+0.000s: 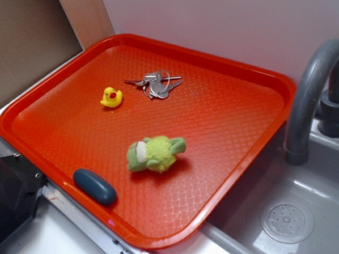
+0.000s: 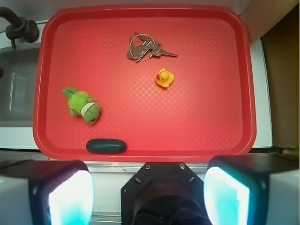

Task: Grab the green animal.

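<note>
A broad rectangular red plastic tray (image 1: 228, 95) with a raised rim and a diamond-textured floor fills most of both views; in the exterior view its right edge overhangs a grey sink basin (image 1: 318, 174), where a curved grey faucet (image 1: 310, 90) rises just beside the rim. In the wrist view the gripper (image 2: 149, 197) sits at the bottom of the frame, outside the tray's near rim, its two pale fingers (image 2: 70, 197) spread wide apart with nothing between them. The small fuzzy lime-green plush animal (image 1: 155, 153) lies on its side on the tray floor, toward the near rim but clear of it, with bare red surface all around it. A dark blue-grey smooth oval object (image 1: 94, 186) lies against the near rim, near the plush but not touching it. A bunch of silver metal keys on a ring (image 1: 156, 83) rests toward the far rim, and a tiny yellow rubber duck (image 1: 112, 97) stands near them, well apart from the plush.
</note>
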Motion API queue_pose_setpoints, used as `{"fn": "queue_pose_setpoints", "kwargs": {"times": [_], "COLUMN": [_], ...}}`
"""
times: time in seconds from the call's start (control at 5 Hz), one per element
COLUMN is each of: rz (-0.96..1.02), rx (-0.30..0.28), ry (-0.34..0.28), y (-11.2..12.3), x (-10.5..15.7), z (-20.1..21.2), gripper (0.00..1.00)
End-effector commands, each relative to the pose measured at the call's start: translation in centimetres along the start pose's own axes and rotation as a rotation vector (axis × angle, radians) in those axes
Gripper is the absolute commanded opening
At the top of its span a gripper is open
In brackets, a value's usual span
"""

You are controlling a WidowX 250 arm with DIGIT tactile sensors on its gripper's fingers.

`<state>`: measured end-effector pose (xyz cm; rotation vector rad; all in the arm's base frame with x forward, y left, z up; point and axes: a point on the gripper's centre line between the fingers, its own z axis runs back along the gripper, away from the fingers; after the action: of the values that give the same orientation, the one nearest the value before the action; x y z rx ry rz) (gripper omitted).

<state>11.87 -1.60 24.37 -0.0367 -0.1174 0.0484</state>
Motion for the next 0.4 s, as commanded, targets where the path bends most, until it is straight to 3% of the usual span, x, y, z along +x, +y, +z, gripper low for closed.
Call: {"fn": "queue_pose_setpoints", "kwargs": {"times": [0.0,0.2], "rz": [0.000,-0.253], "rx": [0.000,0.001], "ry": [0.000,-0.098], "y": [0.0,-1.4], "x": [0.0,2.7], "z": [0.0,-1.7], "gripper": [1.00,1.00]}}
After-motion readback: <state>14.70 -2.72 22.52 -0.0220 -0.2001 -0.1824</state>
